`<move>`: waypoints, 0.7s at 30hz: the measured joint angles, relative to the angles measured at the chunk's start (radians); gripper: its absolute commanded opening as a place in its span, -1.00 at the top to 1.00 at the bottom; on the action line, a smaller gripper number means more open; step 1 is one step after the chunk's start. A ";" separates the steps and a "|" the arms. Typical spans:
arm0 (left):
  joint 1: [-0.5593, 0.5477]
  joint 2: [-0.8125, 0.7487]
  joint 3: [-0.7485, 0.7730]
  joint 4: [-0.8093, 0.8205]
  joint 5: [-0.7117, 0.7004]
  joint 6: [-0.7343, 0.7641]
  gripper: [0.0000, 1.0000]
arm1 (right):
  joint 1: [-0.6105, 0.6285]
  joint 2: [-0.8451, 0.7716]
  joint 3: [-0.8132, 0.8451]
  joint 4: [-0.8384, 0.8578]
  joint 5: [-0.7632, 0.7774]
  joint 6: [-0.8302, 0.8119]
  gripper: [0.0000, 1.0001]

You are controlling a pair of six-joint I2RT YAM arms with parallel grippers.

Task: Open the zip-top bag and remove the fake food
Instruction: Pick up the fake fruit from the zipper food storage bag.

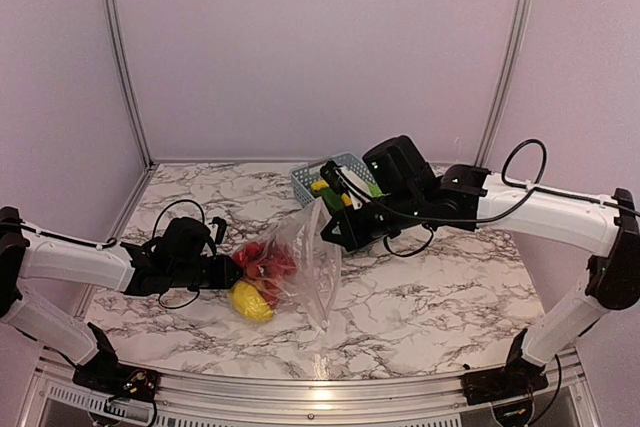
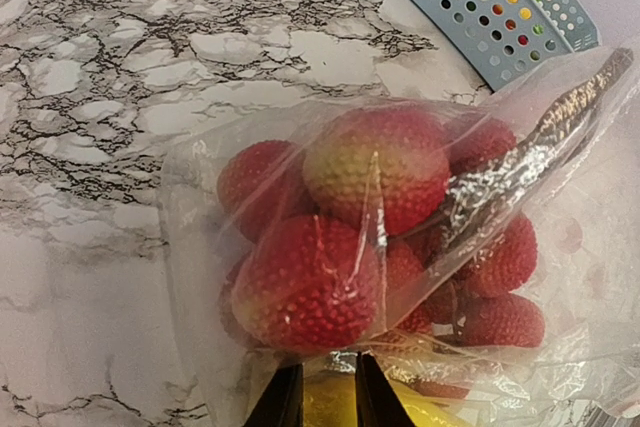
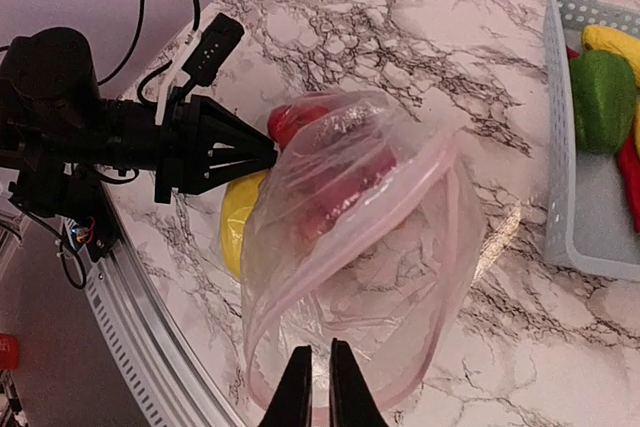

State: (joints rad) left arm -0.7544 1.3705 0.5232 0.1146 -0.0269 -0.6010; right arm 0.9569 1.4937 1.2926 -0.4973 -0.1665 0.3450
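The zip-top bag [image 1: 305,262] lies in the middle of the table with its mouth lifted and open; the pinkish zip strip forms a loop in the right wrist view [image 3: 440,277]. Several bumpy red fruits [image 2: 310,282] sit bunched in its closed end. A yellow lemon-like piece [image 1: 252,302] lies at the bag's lower edge; I cannot tell whether it is inside. My left gripper [image 1: 230,272] is pinched on the bag's closed end [image 2: 322,397]. My right gripper [image 1: 328,230] is shut above the bag's open mouth and holds nothing.
A blue-grey lattice basket [image 1: 305,182] stands behind the bag, holding green, yellow and red toy pieces [image 3: 602,97]. Its wall shows at the top right of the left wrist view [image 2: 470,7]. The table's front rail [image 3: 150,347] runs close to the bag.
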 measured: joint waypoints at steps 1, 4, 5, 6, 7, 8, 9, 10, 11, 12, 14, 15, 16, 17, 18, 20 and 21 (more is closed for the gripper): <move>0.000 0.000 0.000 0.000 0.000 0.000 0.59 | 0.001 0.012 -0.005 0.008 -0.002 0.003 0.89; 0.000 0.000 0.001 0.000 0.000 0.000 0.59 | 0.002 0.050 -0.009 0.035 -0.006 0.018 0.90; 0.000 0.000 0.001 0.000 0.000 0.000 0.59 | 0.002 0.061 -0.009 0.047 -0.008 0.021 0.90; 0.000 0.000 0.001 0.000 0.000 0.001 0.59 | 0.002 0.070 -0.010 0.059 -0.009 0.025 0.90; 0.000 0.000 0.001 0.000 0.000 0.000 0.59 | 0.002 0.078 -0.011 0.073 -0.010 0.028 0.90; 0.000 0.000 0.001 0.000 0.000 0.000 0.59 | 0.002 0.084 -0.011 0.085 -0.011 0.031 0.90; 0.000 0.000 0.001 0.000 0.000 0.000 0.59 | 0.002 0.093 -0.011 0.101 -0.013 0.034 0.90; 0.000 0.000 0.001 0.000 0.000 0.001 0.59 | 0.002 0.101 -0.011 0.117 -0.016 0.040 0.90; 0.000 0.000 0.001 0.000 0.000 0.001 0.59 | 0.002 0.111 -0.011 0.134 -0.017 0.047 0.90; 0.000 0.000 0.001 0.000 0.000 0.002 0.59 | 0.002 0.120 -0.013 0.150 -0.019 0.050 0.90; 0.000 0.000 0.001 0.000 0.000 0.003 0.59 | 0.002 0.146 -0.018 0.193 -0.024 0.061 0.90; 0.000 0.000 0.001 0.000 0.000 0.003 0.59 | 0.002 0.157 -0.019 0.206 -0.026 0.065 0.90; 0.000 0.000 0.001 0.000 0.000 0.003 0.59 | 0.002 0.172 -0.020 0.222 -0.027 0.072 0.90; 0.000 0.000 0.001 0.000 0.000 0.003 0.59 | 0.002 0.189 -0.020 0.238 -0.027 0.074 0.90; 0.000 0.000 0.001 0.000 0.000 0.003 0.59 | 0.002 0.206 -0.020 0.253 -0.027 0.079 0.89; 0.000 0.000 0.001 0.000 0.000 0.003 0.59 | 0.002 0.235 -0.022 0.283 -0.026 0.088 0.88; 0.000 0.000 0.001 0.000 0.000 0.003 0.59 | 0.002 0.247 -0.024 0.298 -0.026 0.095 0.88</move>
State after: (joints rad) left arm -0.7544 1.3701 0.5240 0.1143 -0.0269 -0.5980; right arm 0.9585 1.7409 1.2690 -0.1993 -0.1928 0.4400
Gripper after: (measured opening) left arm 0.205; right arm 0.058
